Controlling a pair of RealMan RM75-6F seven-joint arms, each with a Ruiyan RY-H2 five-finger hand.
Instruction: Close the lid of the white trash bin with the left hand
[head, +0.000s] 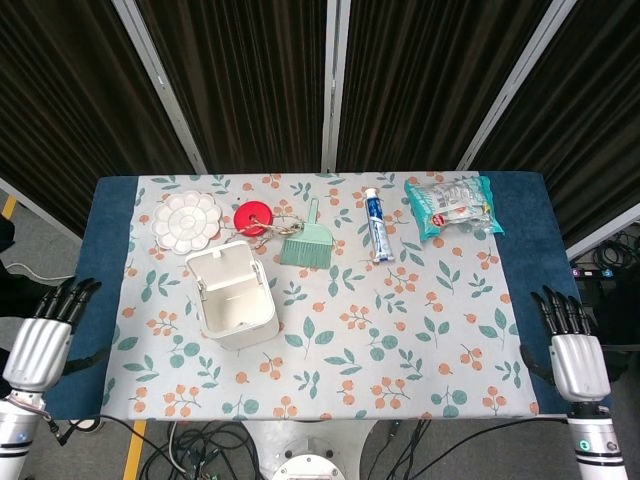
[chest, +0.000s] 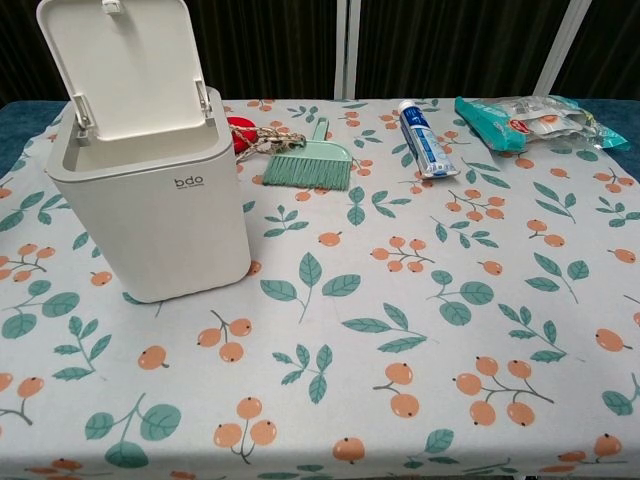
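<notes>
The white trash bin (head: 236, 309) (chest: 150, 215) stands on the left half of the table. Its lid (chest: 124, 65) is tipped up and back, so the inside shows. My left hand (head: 44, 337) hangs beyond the table's left edge, fingers straight and apart, holding nothing, well clear of the bin. My right hand (head: 574, 348) is above the right edge, also open and empty. Neither hand appears in the chest view.
Behind the bin lie a white flower-shaped palette (head: 187, 222), a red disc with rope (head: 254, 217) and a green hand brush (head: 306, 243). A toothpaste tube (head: 376, 224) and a wipes packet (head: 453, 205) sit at the back right. The floral cloth (head: 400, 330) covers the table.
</notes>
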